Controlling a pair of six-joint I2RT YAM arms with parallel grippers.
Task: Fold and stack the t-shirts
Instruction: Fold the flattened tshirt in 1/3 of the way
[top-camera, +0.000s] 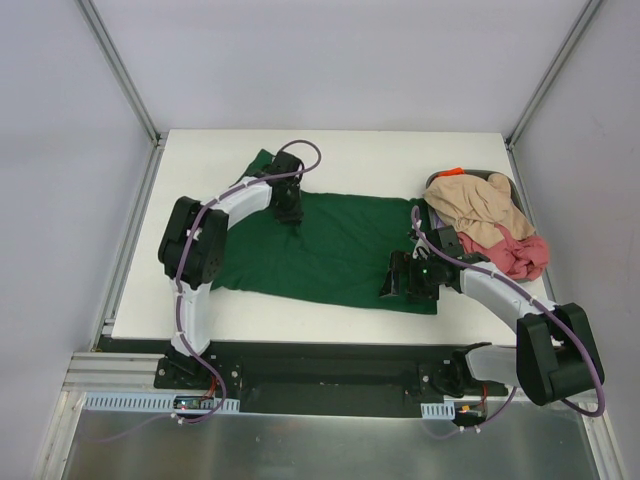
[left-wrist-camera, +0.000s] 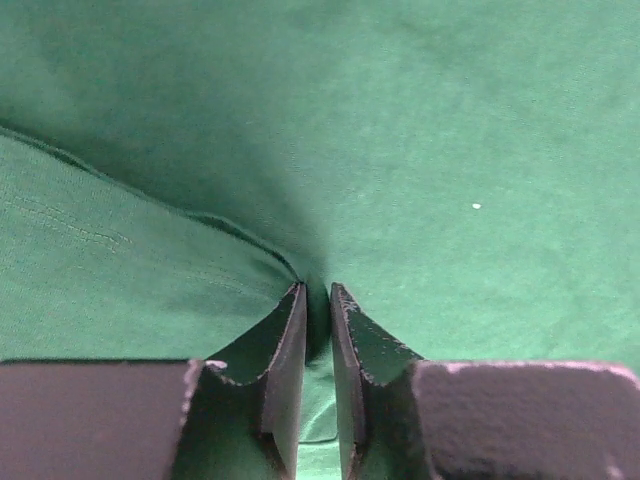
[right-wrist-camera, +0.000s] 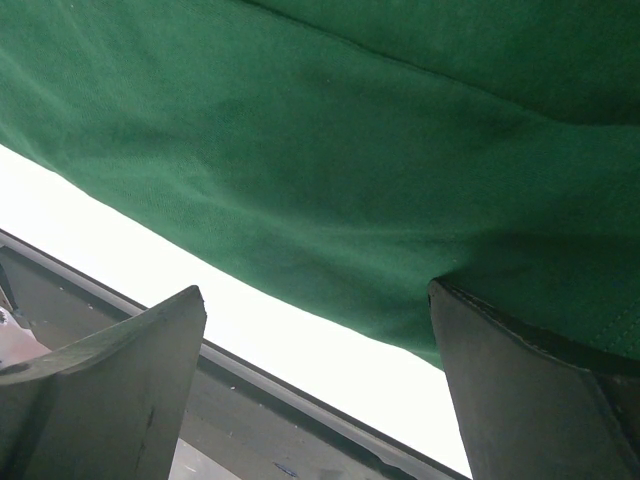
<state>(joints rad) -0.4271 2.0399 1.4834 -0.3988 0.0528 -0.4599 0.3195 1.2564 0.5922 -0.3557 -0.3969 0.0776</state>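
A large dark green t-shirt (top-camera: 340, 250) lies spread flat across the middle of the white table. My left gripper (top-camera: 290, 212) is down on its far left part, next to a folded-over flap. In the left wrist view the left gripper (left-wrist-camera: 318, 290) is shut, with a ridge of the green cloth (left-wrist-camera: 450, 150) pinched between the fingers (left-wrist-camera: 285, 340). My right gripper (top-camera: 398, 282) is over the shirt's near hem. In the right wrist view the right gripper (right-wrist-camera: 315, 300) is wide open and empty, one finger (right-wrist-camera: 520, 390) against the green cloth (right-wrist-camera: 300, 130).
A beige t-shirt (top-camera: 478, 205) lies heaped over a pink-red one (top-camera: 520, 255) at the table's right edge. An orange bit (top-camera: 455, 172) and a dark rim (top-camera: 508, 182) show behind them. The table's near edge (right-wrist-camera: 250, 310) and a metal rail run just below the hem.
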